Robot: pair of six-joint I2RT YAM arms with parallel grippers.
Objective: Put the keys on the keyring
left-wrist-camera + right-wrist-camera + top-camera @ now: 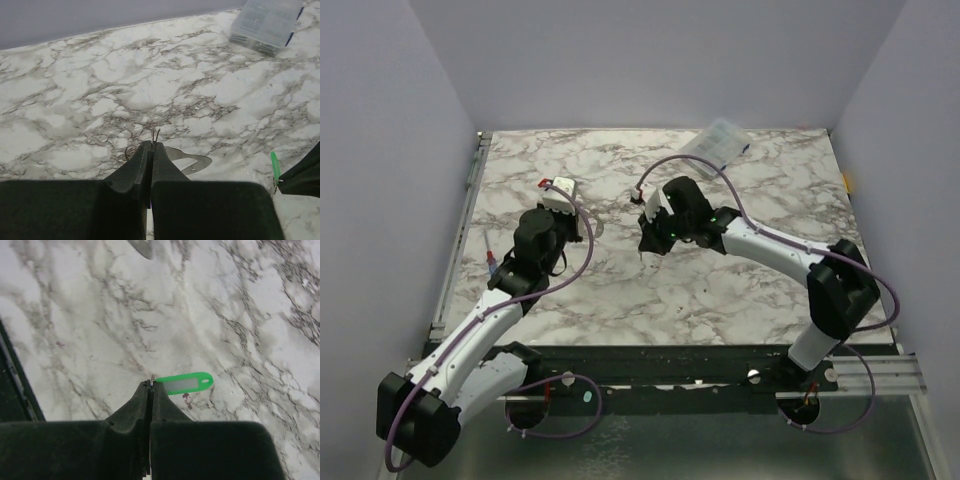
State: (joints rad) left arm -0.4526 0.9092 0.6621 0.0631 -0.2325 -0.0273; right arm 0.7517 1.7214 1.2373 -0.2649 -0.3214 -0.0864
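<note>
Now the left end effector [151, 144] pinches the keyring [192, 160]; to its right, the right end effector [151, 383] grips the green key [185, 383], tag jutting sideways.

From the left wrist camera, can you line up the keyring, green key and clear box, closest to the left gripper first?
1. The keyring, right at the tips of the left gripper, low in the middle.
2. The green key, off to the right side.
3. The clear box, far away at the top right corner.
</note>
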